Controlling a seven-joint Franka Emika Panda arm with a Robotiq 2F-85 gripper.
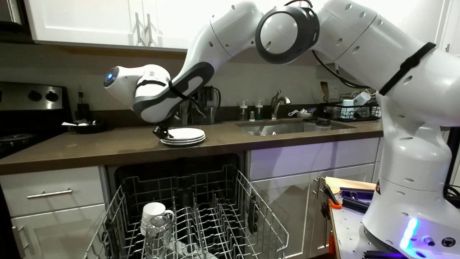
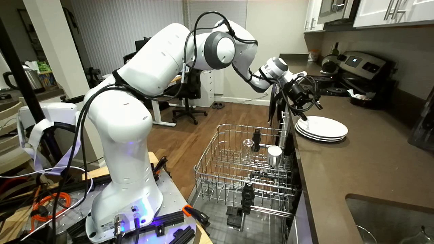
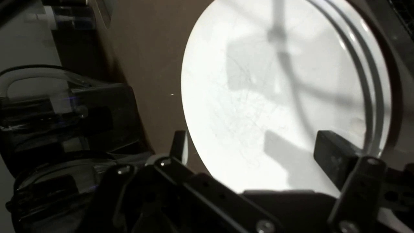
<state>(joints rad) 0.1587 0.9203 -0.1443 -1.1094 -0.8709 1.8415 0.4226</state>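
The end effector [image 3: 252,145] hangs at the rim of the stack of plates [image 1: 184,135], its fingers spread well apart; in the wrist view one fingertip overlaps the top plate [image 3: 245,106], the other lies past its edge, and contact cannot be told. The stack rests on the worktop [image 2: 329,166]: at least three round white plates, the top one finely scratched and crossed by shadows. Behind the stack, toward the wall [image 1: 237,79], a handled pitcher [image 1: 209,97] narrows the room. Lower, in front of the stack, a wire rack [image 1: 264,204] holds a white mug [image 1: 151,213] and a clear glass [image 1: 158,232]. Well along from the stack lie a sink [image 1: 284,127] and faucet [image 1: 276,106] one way, a black pan [image 1: 91,127] and stove [image 1: 30,99] the other.
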